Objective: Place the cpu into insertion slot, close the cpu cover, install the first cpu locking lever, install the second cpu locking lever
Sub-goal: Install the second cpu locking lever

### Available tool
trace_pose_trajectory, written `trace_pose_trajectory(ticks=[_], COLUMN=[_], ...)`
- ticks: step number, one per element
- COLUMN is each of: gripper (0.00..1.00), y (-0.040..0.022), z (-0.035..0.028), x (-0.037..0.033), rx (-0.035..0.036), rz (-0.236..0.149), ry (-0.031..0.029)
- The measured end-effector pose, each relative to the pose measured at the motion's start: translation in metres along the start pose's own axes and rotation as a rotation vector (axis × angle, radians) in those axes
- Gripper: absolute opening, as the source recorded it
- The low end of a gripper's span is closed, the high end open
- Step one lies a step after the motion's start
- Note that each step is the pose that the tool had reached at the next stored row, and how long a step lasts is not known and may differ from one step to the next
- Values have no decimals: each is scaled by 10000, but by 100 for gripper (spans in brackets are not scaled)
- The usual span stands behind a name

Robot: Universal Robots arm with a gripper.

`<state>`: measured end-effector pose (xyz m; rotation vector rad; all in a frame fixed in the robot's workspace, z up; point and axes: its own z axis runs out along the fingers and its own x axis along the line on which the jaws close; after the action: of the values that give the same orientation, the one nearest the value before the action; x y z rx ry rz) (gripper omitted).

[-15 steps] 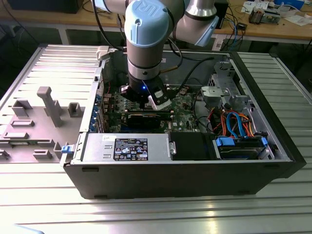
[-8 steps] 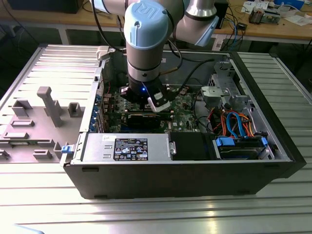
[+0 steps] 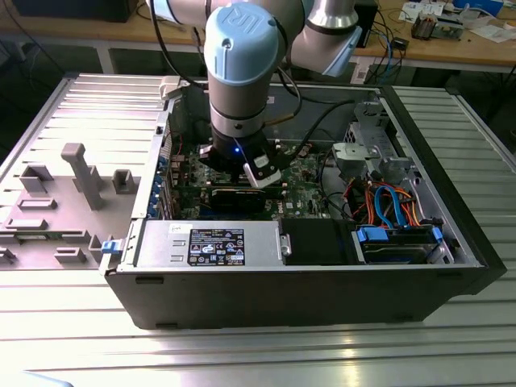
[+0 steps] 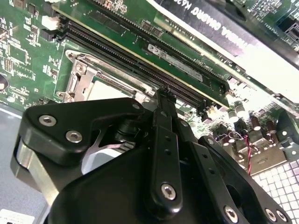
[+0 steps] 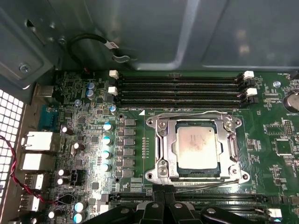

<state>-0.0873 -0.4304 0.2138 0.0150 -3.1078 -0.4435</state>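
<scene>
You have the cpu point(image 5: 196, 147) seated under the closed cover point(image 5: 163, 140), so I judge the lever point(image 5: 205, 186) step is in hand, calling for fine contact from your narrow, empty gripper point(image 5: 164, 205) just beside it; case point(image 3: 282, 294) on ribbed table point(image 3: 242, 355), bench point(image 3: 451, 48) at 12 o'clock

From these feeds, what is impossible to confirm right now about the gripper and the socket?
- Gripper: fingertip state, hidden by its own body in the second wrist view.
- Insertion slot: near half hidden behind the gripper there.
- Cpu, cpu cover: in the exterior view, the arm hides them.
</scene>
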Motion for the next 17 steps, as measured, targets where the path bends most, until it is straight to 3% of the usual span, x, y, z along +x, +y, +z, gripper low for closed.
trace_pose_trajectory(ticks=[1, 6, 9, 17], gripper=[11, 11, 11, 11], y=[-2, -20, -25, -44], z=[9, 67, 91, 153], x=[2, 15, 37, 58], rx=[-65, -86, -198, -342], rz=[2, 1, 1, 8], ry=[-1, 2, -2, 26])
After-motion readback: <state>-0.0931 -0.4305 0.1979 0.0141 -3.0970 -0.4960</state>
